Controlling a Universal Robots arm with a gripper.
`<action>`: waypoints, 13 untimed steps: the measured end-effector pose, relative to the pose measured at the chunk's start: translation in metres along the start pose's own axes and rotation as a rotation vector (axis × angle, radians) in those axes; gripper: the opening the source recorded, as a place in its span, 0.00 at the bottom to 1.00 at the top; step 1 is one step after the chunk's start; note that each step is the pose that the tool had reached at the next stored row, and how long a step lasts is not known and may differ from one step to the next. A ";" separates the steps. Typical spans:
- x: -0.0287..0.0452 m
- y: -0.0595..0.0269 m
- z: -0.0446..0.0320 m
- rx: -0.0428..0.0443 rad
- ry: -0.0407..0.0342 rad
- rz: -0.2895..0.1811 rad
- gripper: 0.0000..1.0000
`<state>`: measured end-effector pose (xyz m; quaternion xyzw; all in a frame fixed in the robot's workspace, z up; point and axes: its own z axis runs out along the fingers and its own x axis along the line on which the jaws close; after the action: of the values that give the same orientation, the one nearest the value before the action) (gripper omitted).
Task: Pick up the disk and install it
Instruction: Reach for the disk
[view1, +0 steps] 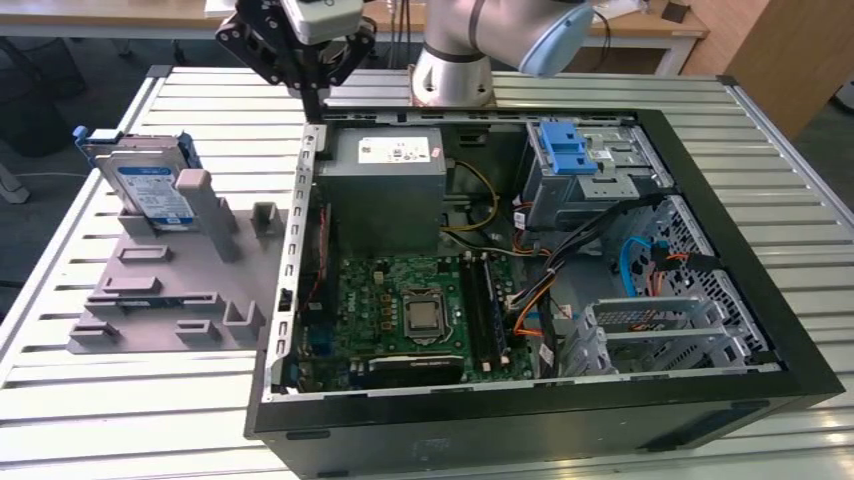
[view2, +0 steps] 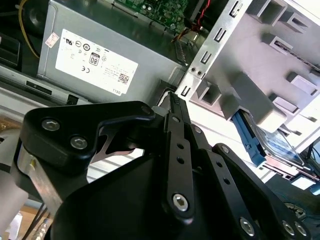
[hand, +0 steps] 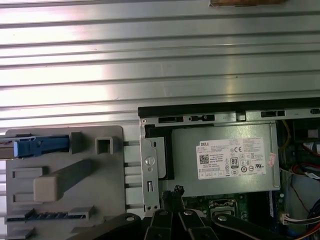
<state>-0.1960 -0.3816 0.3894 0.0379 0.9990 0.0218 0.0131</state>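
Gripper (view1: 314, 105) above computer case (view1: 534, 430) corner, near power supply (view1: 387, 165).
Fingers together, clamped on nothing; disk (view1: 144, 190) upright in grey fixture (view1: 160, 315), outside the case, well apart, toward exterior view's left.

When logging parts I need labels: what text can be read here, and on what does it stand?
Large white label on the grey metal power-supply box: small print, symbols and a square code, too small to quote reliably.
Small white sticker at that label's edge: blurred, unreadable.
White, blue-banded label on the flat silver metal disk: too small to read.
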 end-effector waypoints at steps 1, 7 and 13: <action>0.0012 0.0002 0.0000 0.0000 0.0001 0.000 0.11; 0.0082 0.0019 0.0003 0.0002 0.0001 0.000 0.11; 0.0153 0.0048 0.0006 0.0000 0.0001 0.000 0.11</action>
<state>-0.2110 -0.3757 0.3886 0.0379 0.9990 0.0217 0.0130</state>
